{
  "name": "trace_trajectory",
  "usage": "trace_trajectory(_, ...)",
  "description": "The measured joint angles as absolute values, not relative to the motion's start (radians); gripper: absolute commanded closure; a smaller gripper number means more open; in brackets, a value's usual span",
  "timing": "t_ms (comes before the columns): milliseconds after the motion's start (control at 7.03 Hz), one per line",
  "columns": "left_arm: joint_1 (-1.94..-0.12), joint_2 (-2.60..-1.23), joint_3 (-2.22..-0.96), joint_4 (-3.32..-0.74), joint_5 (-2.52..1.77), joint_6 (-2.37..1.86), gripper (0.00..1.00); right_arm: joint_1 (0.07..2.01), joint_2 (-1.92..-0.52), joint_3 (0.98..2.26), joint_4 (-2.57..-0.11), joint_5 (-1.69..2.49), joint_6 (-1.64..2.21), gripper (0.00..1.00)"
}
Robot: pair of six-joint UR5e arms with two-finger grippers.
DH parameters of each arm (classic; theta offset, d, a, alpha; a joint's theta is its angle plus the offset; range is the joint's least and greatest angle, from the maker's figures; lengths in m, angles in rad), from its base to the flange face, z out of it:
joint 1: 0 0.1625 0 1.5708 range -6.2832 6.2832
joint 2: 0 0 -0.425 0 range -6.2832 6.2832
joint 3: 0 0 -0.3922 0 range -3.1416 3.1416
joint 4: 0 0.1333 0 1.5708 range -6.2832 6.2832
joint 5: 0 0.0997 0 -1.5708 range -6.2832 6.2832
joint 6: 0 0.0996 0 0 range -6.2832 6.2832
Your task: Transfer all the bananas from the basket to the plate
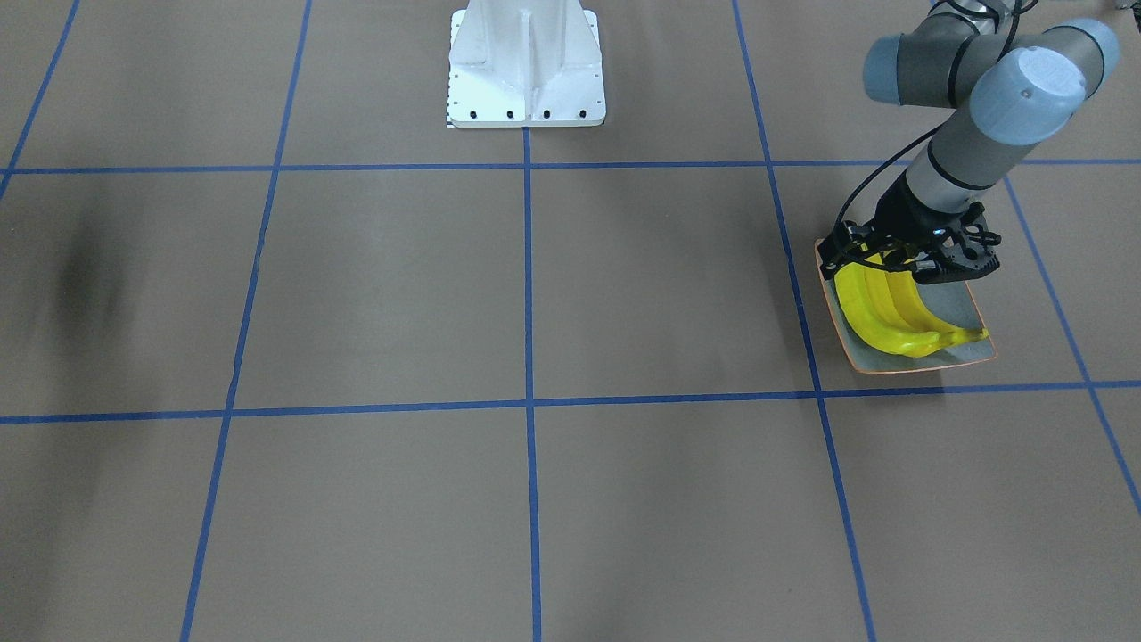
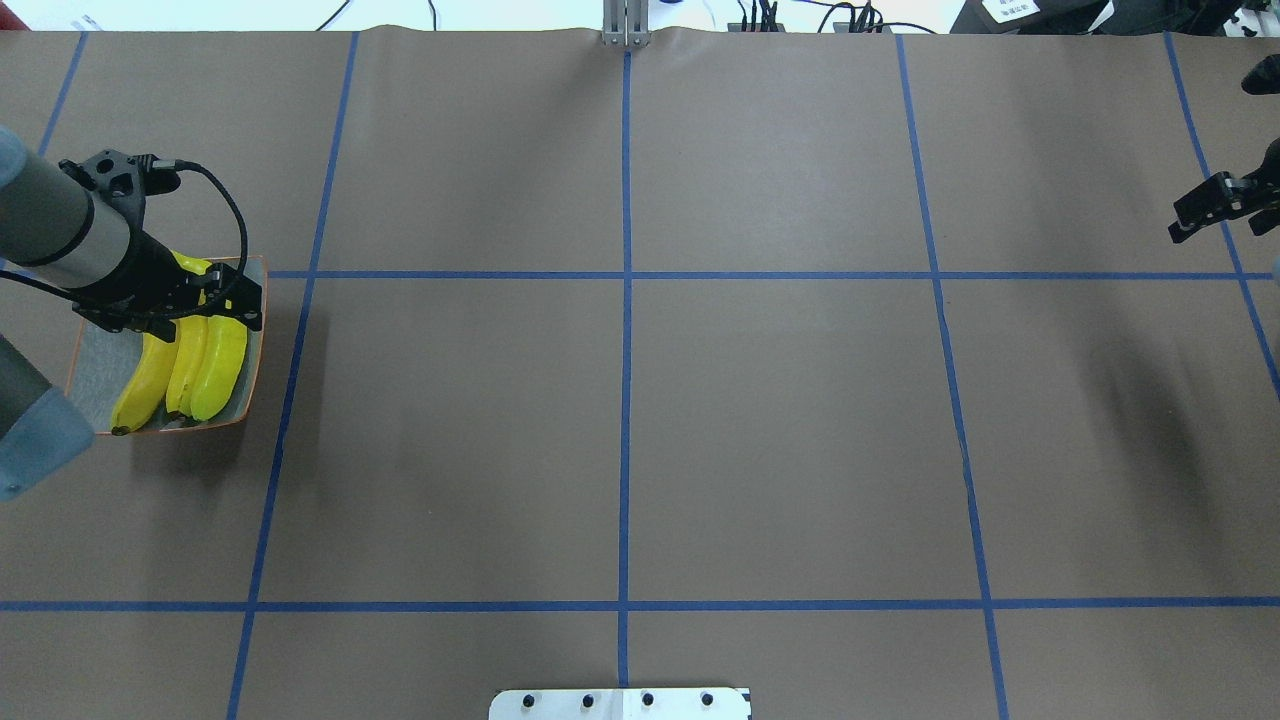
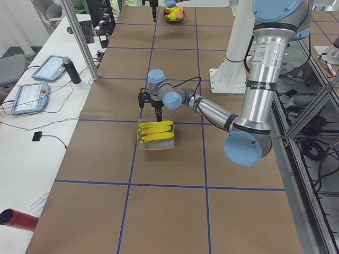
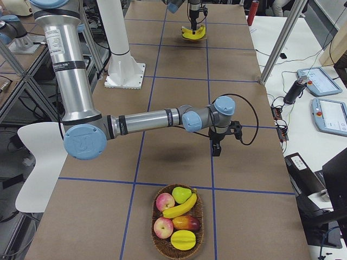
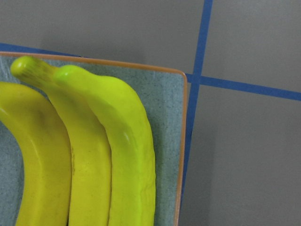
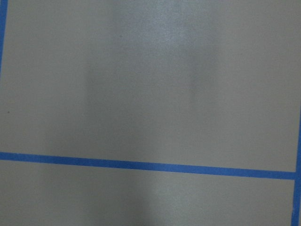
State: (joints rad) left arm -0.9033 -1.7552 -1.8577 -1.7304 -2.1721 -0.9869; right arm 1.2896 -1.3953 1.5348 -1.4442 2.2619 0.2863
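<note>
over the plate (image 2: 97, 372), left gripper (image 2: 215, 300), grip empty; basket (image 4: 154, 238) holds apples (image 4: 164, 227), one banana (image 4: 181, 207).

blue tape lines (image 2: 626, 400) on brown table (image 2: 780, 440)

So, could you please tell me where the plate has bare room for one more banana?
Widest free patch: the plate strip between the bananas and the rim on the robot's left. The opposite edge is crowded, a mere sliver, and the left end effector hovers over the bananas' far ends.
</note>
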Motion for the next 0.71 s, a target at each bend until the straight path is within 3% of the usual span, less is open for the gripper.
trace_trajectory(711,-0.899,-1.859,-1.859,-1.601,-2.163,-0.934,0.00,1.495,-1.447,1.441,-1.565,2.207,-0.232,0.00)
